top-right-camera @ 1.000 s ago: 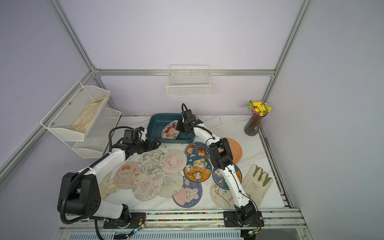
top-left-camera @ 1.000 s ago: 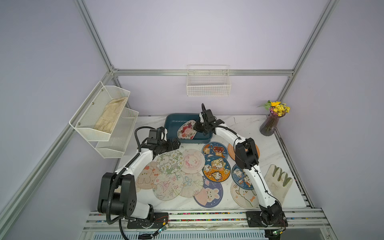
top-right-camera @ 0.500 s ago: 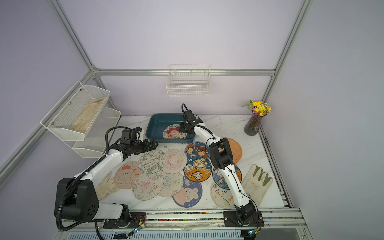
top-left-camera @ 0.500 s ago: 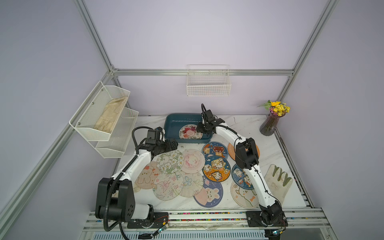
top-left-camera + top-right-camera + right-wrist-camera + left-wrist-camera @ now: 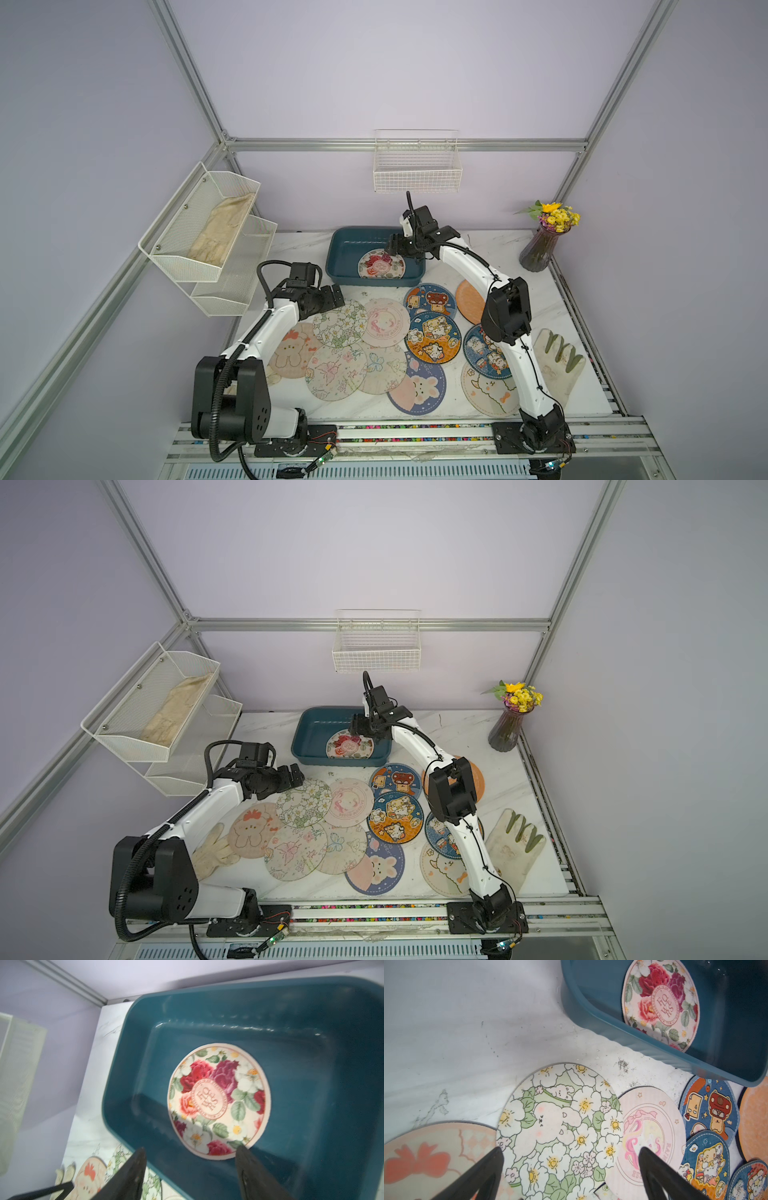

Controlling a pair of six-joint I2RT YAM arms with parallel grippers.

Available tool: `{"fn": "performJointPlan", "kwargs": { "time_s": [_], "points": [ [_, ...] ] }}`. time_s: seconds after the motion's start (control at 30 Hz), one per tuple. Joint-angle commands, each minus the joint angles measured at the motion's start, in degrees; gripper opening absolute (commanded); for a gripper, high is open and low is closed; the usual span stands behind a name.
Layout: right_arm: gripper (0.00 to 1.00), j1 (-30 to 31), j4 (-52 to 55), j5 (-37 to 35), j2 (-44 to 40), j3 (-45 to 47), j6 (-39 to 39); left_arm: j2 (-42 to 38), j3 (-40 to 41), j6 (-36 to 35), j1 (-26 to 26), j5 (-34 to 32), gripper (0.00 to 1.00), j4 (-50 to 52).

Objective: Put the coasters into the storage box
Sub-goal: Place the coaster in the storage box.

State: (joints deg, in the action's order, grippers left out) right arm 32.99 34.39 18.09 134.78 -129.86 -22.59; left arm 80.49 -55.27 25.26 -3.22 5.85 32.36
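Observation:
The storage box is a teal tray at the table's back. One rose-printed coaster lies flat in it. My right gripper hangs open just above the box's near side, with nothing between its fingers and the rose coaster beyond the tips. Several other coasters overlap on the table in front, among them a green-and-white flower one, a pink one and a plain orange one. My left gripper is wide open above the flower coaster.
A cream glove lies at the right front, another under the left arm. A vase of flowers stands at the back right. A wire basket hangs on the back wall, and a wire shelf on the left wall.
My right gripper has opened and let go of the rose coaster, which went from tilted to flat in the box. The left arm has shifted slightly to the left.

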Motion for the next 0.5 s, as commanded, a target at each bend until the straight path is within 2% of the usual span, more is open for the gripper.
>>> {"fn": "performJointPlan", "kwargs": {
  "time_s": [0.0,0.2,0.47],
  "points": [
    [0.69,3.93,3.50,6.28,-2.63,3.15,1.71,-0.26,3.29,1.36,1.14,-0.87,1.00,1.23],
    [0.70,9.75,1.76,10.25,-4.53,9.95,1.55,-0.73,6.96,3.10,1.73,-1.19,0.99,0.48],
    [0.70,14.16,2.48,10.02,-3.39,14.01,3.06,-2.77,12.30,4.87,2.22,-1.02,0.94,-3.26]
  ]
}}
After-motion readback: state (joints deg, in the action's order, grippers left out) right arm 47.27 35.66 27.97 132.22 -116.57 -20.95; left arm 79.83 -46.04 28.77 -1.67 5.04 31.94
